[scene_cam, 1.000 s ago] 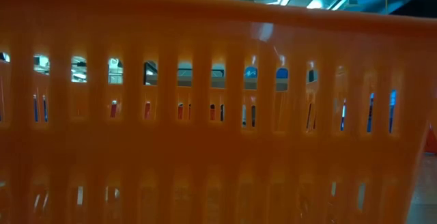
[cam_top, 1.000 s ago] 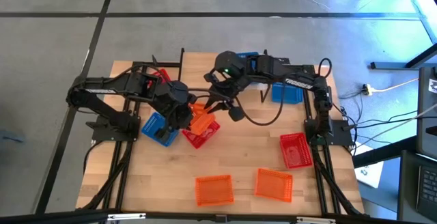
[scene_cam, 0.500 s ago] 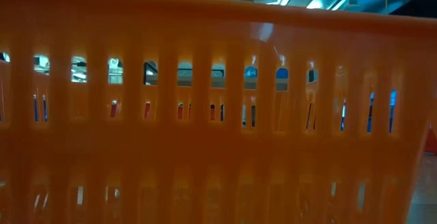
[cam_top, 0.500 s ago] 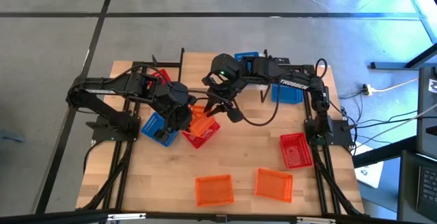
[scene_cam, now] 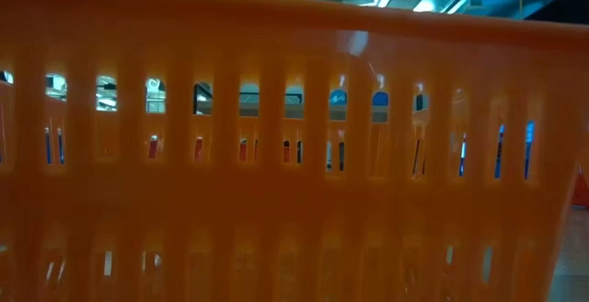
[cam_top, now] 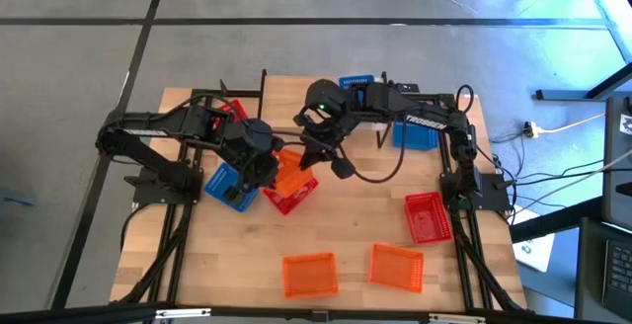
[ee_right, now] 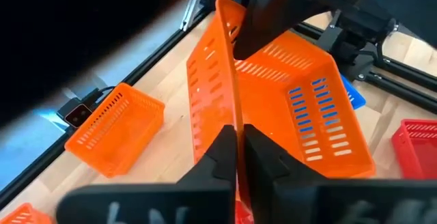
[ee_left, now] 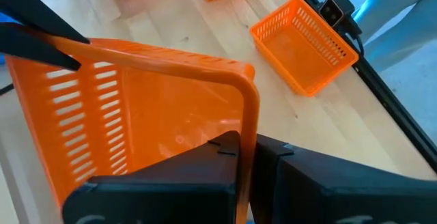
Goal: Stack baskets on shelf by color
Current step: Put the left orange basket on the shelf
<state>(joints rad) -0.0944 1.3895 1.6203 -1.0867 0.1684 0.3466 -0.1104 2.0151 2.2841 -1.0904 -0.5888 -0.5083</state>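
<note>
Orange rectangular plastic mesh basket (cam_top: pixel 292 178) with slotted sides, held tilted above the middle of the light wooden tabletop (cam_top: pixel 346 230), over a red plastic mesh basket (cam_top: pixel 286 201) lying on the wood. Pinched on two walls at once: left gripper (ee_left: pixel 247 149) clamped narrow on one rim, right gripper (ee_right: pixel 239 138) clamped narrow on another wall's rim. Blue plastic mesh basket (cam_top: pixel 228 186) just beside the red one, partly under the left arm.

Elsewhere on the table: two more orange mesh baskets, one (cam_top: pixel 309 274) and another (cam_top: pixel 396 267), side by side near the front edge; a second red mesh basket (cam_top: pixel 428 216) near the right arm's base; a second blue mesh basket (cam_top: pixel 415 132) at the back right, half covered by the right arm. Scrap of red behind the left arm and scrap of blue behind the right arm's wrist, too hidden to name surely. Low view filled almost wholly by the slotted wall of an orange basket (scene_cam: pixel 294 155) standing right against the lens; only slivers of room through the slots. Shelf not made out in any view.

Both arms reaching in from their own sides, meeting over the table's centre, wrists bent down toward the held basket.
</note>
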